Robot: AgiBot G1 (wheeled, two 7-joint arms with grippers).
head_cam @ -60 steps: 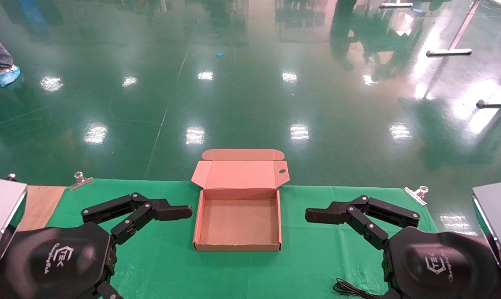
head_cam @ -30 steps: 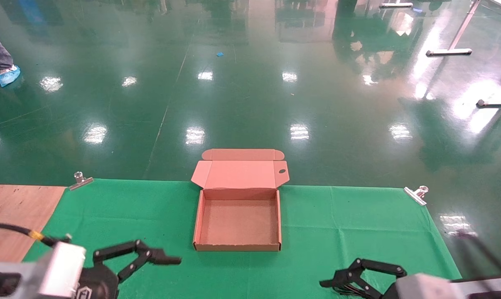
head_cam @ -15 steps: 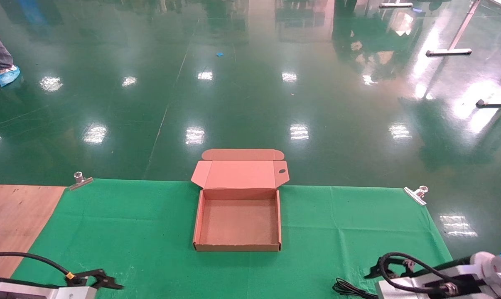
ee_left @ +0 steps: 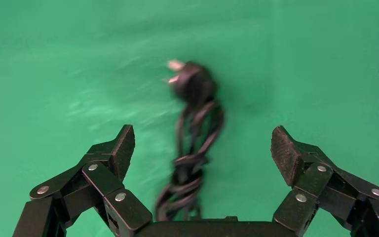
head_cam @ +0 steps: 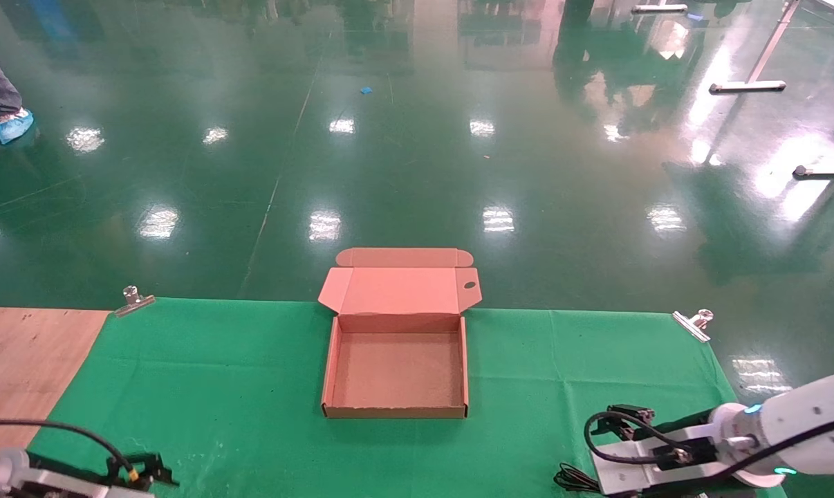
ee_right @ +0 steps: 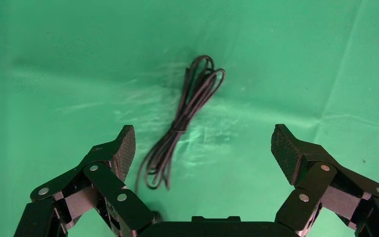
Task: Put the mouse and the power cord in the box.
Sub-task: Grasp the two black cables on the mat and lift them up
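The green cloth (head_cam: 251, 360) covers most of the lower half of the head view, with bare wooden table (head_cam: 16, 360) showing at the lower left of the frame. The box (head_cam: 395, 411) sits on the cloth at the centre of the frame, its lid folded back toward the top of the picture and its tray holding nothing.

My right arm (head_cam: 797, 429) enters at the lower right corner of the head view, pointing down at the cloth. My left arm (head_cam: 16, 477) lies at the lower left corner.

In the right wrist view, my right gripper (ee_right: 202, 148) hangs above the cloth with its fingers (ee_right: 121, 150) spread wide, touching nothing. Between them, on the cloth, lies a thin black cable (ee_right: 182, 118) in a loose bundle; its loops also show at the bottom edge of the head view, just beside my right arm. The mouse itself I cannot make out.

In the left wrist view, my left gripper (ee_left: 202, 148) is likewise spread wide over the cloth and grips nothing. The power cord (ee_left: 192, 148) lies bundled on the cloth between the fingertips, its plug (ee_left: 190, 81) at the far end, toward the upper centre of that frame.
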